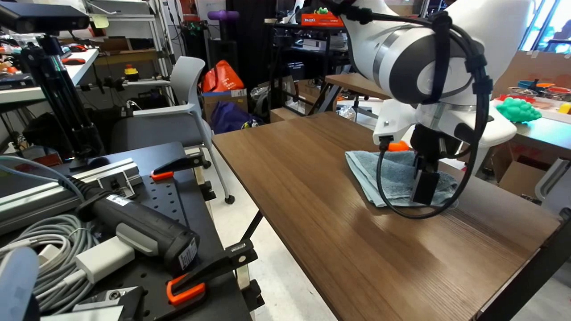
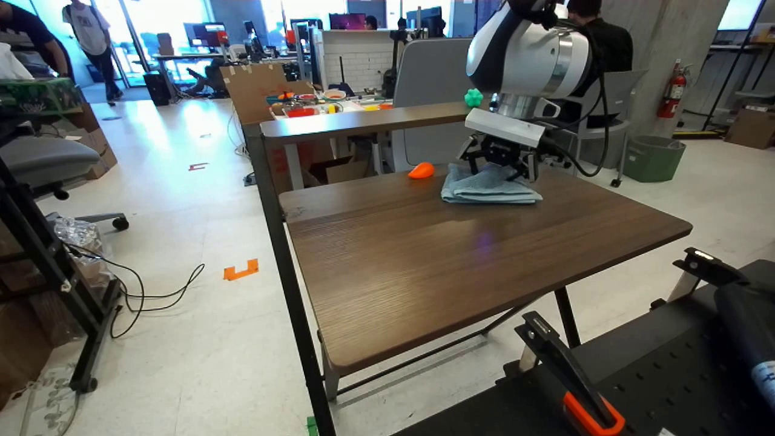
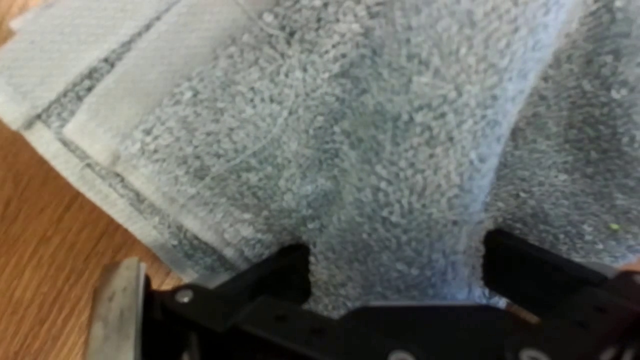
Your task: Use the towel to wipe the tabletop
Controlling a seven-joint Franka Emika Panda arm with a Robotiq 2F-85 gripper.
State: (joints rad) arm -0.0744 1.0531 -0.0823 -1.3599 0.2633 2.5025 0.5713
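The blue-grey towel (image 1: 379, 171) lies folded on the brown wooden tabletop (image 1: 308, 196). It also shows in an exterior view (image 2: 484, 195) and fills most of the wrist view (image 3: 340, 125). My gripper (image 2: 501, 172) points down over the towel, with its fingertips at the towel's surface. In the wrist view the two black fingers (image 3: 397, 260) stand wide apart, with towel cloth showing between them. The gripper is open. The fingertips' undersides are hidden, so I cannot tell how hard they press on the cloth.
An orange object (image 2: 422, 171) lies on the tabletop beside the towel. A black cable loops from the wrist down near the towel (image 1: 412, 216). A dark workbench (image 1: 160, 196) with clamps and coiled cables stands across a gap from the table. A grey chair (image 1: 160, 129) stands behind the gap.
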